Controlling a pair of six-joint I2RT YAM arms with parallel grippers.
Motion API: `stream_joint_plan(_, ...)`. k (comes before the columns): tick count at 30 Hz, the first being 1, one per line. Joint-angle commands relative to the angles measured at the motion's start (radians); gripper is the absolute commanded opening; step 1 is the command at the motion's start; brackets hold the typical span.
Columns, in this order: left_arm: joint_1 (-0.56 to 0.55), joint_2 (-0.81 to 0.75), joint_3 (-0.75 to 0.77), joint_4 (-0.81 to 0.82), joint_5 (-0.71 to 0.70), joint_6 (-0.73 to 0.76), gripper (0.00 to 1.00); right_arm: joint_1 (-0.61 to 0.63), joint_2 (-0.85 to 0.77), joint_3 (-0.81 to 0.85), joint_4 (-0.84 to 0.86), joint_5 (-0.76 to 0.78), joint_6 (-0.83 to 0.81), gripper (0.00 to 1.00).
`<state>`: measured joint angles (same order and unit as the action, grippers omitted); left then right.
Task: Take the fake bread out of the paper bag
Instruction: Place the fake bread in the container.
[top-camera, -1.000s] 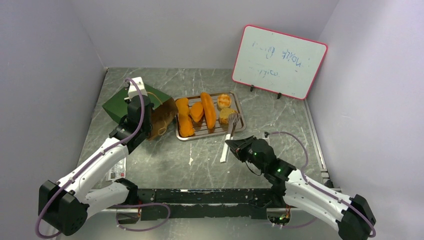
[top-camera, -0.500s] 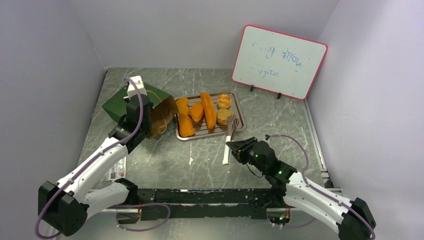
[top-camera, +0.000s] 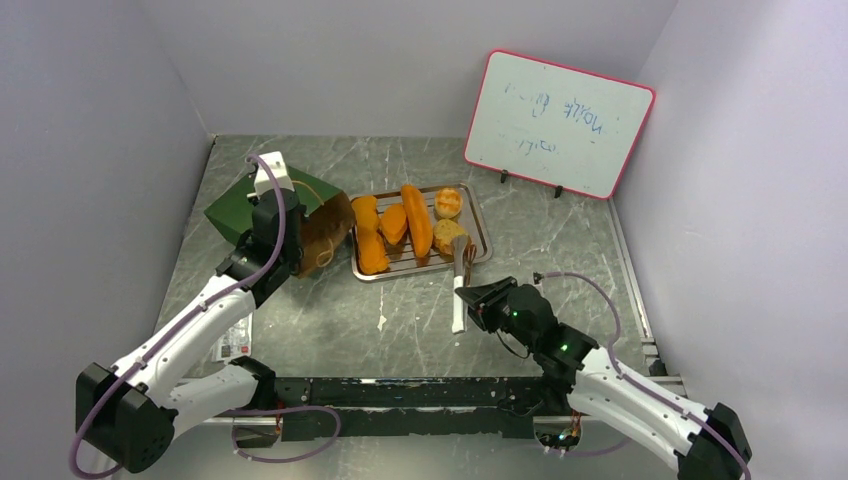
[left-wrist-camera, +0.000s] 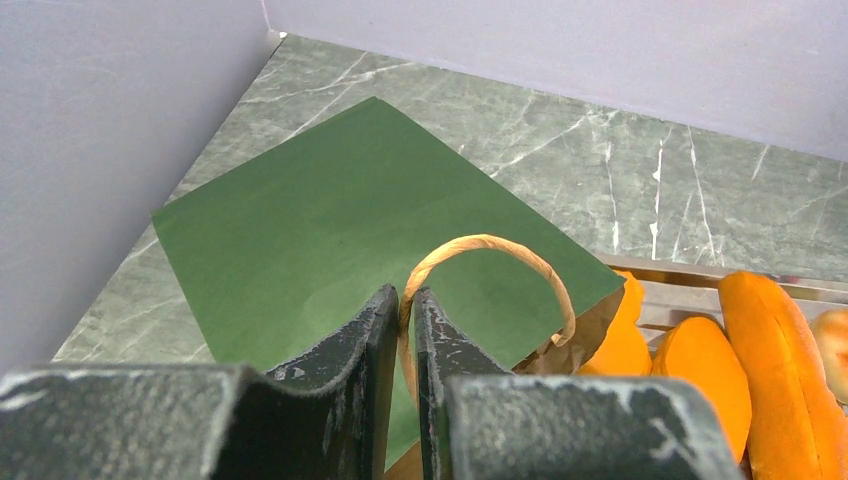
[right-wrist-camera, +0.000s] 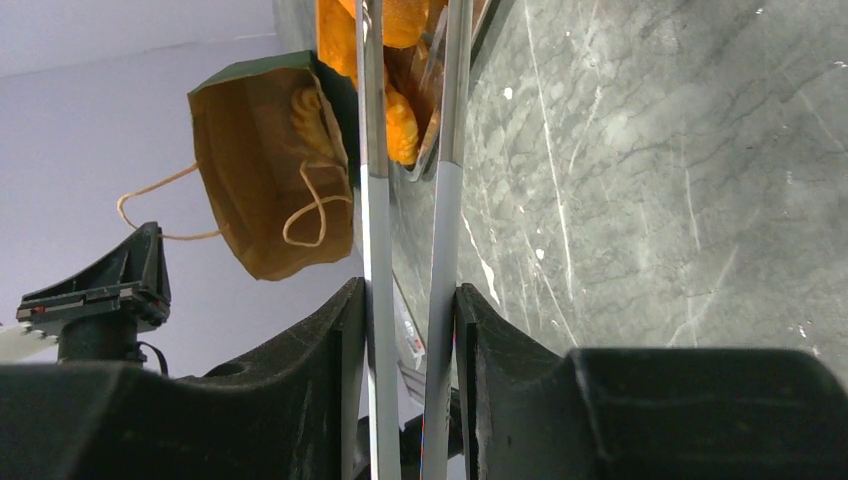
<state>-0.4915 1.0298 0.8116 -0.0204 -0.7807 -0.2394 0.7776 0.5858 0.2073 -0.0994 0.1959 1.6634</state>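
Observation:
The paper bag (top-camera: 243, 210) lies on its side at the left, dark green, its brown mouth (top-camera: 327, 236) facing the tray. My left gripper (left-wrist-camera: 405, 312) is shut on its tan cord handle (left-wrist-camera: 492, 246); it also shows in the top view (top-camera: 283, 212). The fake bread lies on the metal tray (top-camera: 481, 217): two long loaves (top-camera: 368, 238) (top-camera: 416, 220), an oval roll (top-camera: 394, 224), a round bun (top-camera: 449, 201) and another bun (top-camera: 447, 236). My right gripper (top-camera: 472, 297) is shut on metal tongs (top-camera: 459, 280), tips at that near bun. A ridged tan shape (right-wrist-camera: 308, 118) shows inside the bag.
A whiteboard (top-camera: 558, 122) with a pink rim stands at the back right. A small printed card (top-camera: 232, 346) lies near the left arm. Grey walls close in the table on the left, back and right.
My right gripper has drawn back a little toward the near right, and the tongs have swung more upright, tips still at the near bun. The left arm and bag have not moved.

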Motion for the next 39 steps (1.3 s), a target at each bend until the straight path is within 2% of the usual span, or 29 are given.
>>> stream_joint_plan(1,0.01,-0.026,0.033,0.004,0.012,0.003,0.07,-0.007,-0.049,0.017,-0.051,0.012,0.019,0.33)
stream_joint_plan(11,0.01,-0.027,0.031,0.001,0.015,-0.001,0.07,-0.005,-0.161,0.065,-0.221,0.05,0.019,0.33)
stream_joint_plan(39,0.01,-0.036,0.033,-0.016,0.015,-0.003,0.07,-0.006,-0.257,0.147,-0.402,0.102,0.001,0.33)
